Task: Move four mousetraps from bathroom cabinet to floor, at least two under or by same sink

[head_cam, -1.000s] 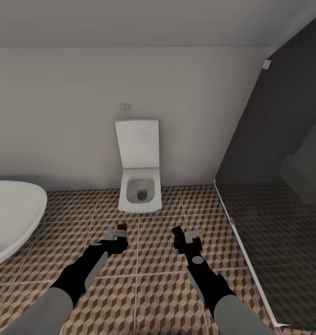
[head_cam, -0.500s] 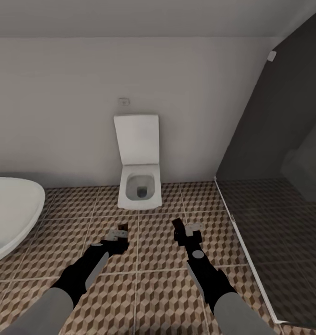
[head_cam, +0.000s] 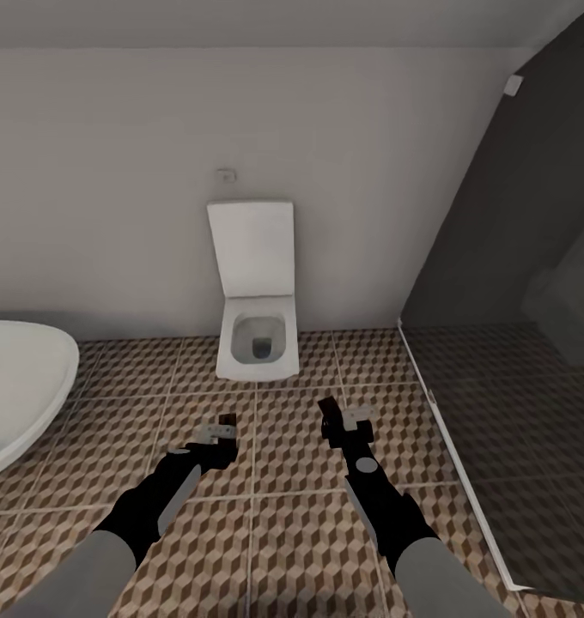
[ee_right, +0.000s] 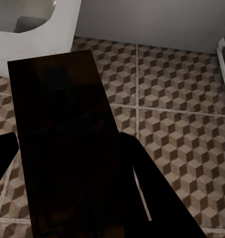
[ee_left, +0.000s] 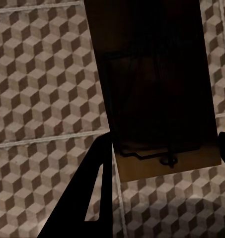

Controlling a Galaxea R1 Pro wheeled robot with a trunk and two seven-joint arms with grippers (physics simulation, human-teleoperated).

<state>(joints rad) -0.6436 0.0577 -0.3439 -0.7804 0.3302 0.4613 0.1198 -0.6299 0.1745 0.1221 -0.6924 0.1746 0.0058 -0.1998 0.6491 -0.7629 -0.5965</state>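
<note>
Mid-task: each gripper carries one mousetrap, none visibly on the bathroom floor [head_cam: 283, 532] yet.

Left gripper [head_cam: 222, 433], lower centre of the head view, is clamped on a flat brown wooden mousetrap [ee_left: 157, 94] with dark wire parts. Right gripper [head_cam: 343, 425] grips another mousetrap [ee_right: 67, 144] (dark, shadowed).

Floor: matte cube-pattern tiles, pale grout. Beyond: glossy white toilet [head_cam: 256, 343], rounded basin [head_cam: 21, 386] at left edge, smoked-glass enclosure [head_cam: 515, 343] right.
</note>
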